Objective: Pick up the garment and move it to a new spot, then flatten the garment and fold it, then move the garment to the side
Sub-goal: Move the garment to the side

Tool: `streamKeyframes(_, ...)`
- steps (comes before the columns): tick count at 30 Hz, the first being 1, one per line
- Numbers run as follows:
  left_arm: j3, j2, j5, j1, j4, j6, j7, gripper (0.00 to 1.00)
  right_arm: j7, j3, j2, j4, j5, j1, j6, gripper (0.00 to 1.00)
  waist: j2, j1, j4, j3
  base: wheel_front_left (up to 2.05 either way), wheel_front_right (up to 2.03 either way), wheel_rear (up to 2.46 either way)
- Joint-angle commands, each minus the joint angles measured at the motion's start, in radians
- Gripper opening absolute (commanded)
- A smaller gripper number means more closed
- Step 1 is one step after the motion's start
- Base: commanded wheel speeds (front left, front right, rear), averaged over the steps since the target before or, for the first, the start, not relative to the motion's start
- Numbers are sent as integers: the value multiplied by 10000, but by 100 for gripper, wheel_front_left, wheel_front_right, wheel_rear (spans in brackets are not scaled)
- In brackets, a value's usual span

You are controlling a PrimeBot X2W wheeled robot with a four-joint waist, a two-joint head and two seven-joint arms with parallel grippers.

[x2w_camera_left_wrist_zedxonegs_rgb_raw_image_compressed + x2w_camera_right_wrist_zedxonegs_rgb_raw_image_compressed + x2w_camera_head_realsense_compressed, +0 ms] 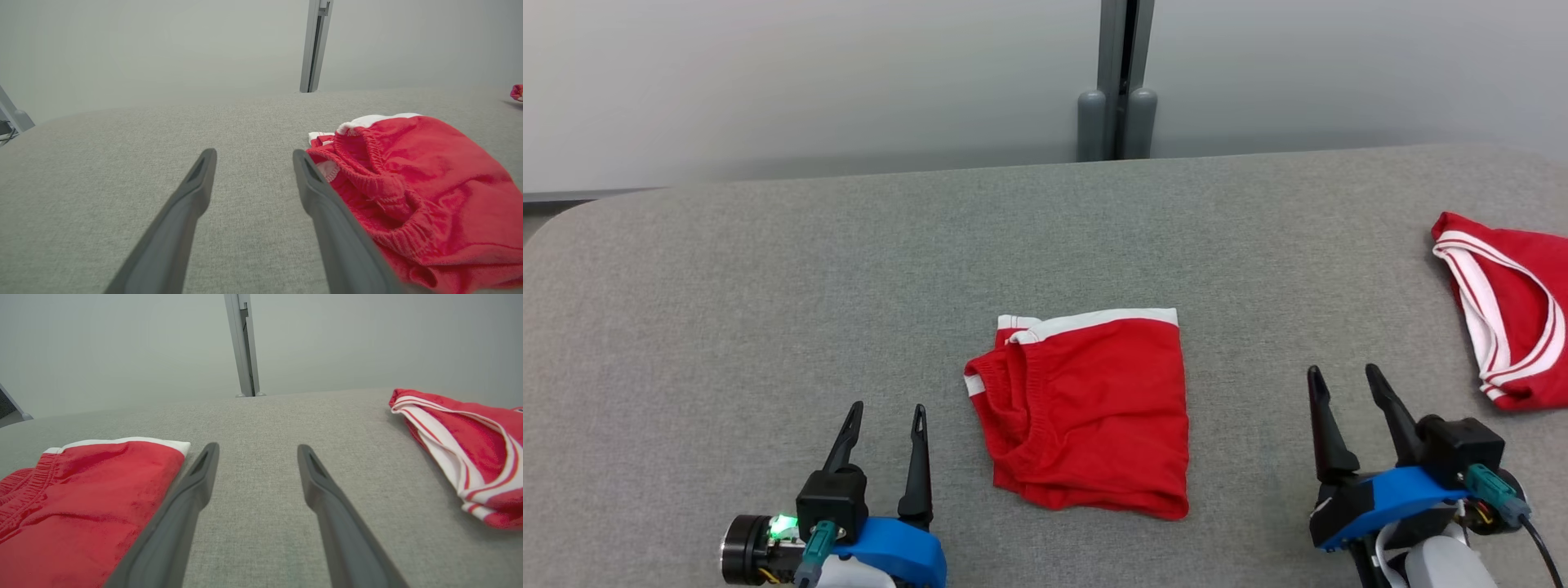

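Folded red shorts (1086, 416) with a white hem lie flat on a grey fabric-covered surface (768, 286), midway between its left and right edges and toward the near edge; the left gripper (887, 407) and right gripper (1343, 371) sit on either side of them near that edge, jaws spread, nothing between the fingers, neither touching the cloth; a second red garment (1507, 310) with white-striped trim lies at the right edge; a grey post (1123, 82) rises at the far edge against a pale wall (768, 73).

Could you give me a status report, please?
Left gripper and right gripper open, empty. Red shorts folded, mid-table between them. Another red garment at right edge.
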Motion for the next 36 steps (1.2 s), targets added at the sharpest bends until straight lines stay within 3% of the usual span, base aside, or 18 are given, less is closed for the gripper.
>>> streamKeyframes(1, -26, 4, -64, -149, 8, 81, -20, 100, -48, 142, 19, 84, 52, -215, 0, 100, -1, 0, 145, 133, 0, 0, 0)
streamKeyframes(10, -476, 3, -308, -340, 143, 161, -20, 100, -48, 1450, 9, 1422, 360, -1367, 0, 100, -1, 0, 1183, 651, 0, 0, 0)
streamKeyframes(19, -500, 0, -379, -208, 143, 263, -20, 100, 59, 1785, 11, 4376, 370, -1829, 0, 100, -1, 0, 2001, 901, 0, 0, 0)
streamKeyframes(20, -487, 1, -377, -198, 144, 267, -22, 100, 74, 1916, 45, 4651, 475, -1815, 2, 67, -1, 0, 2017, 909, 0, 0, 0)
streamKeyframes(21, -461, 3, -373, -199, 142, 267, -20, 100, 93, 2023, 62, 4856, 561, -1849, 3, 26, -1, 0, 2014, 917, 0, 0, 0)
streamKeyframes(22, -437, 1, -372, -185, 141, 279, -22, 100, 91, 2042, 67, 4984, 634, -1897, 3, 0, -1, 0, 1981, 917, 0, 0, 0)
streamKeyframes(28, -363, 1, -242, -145, 219, 165, -20, 100, -4, 1664, -56, 4248, 614, -2028, -11, 0, -1, 0, 1188, 740, 0, 0, 0)
streamKeyframes(36, -530, 1, -48, -456, 290, -173, -22, 100, -11, 1816, -17, 3594, 743, -1832, -8, 0, -1, 0, -1084, 634, 0, 0, 0)
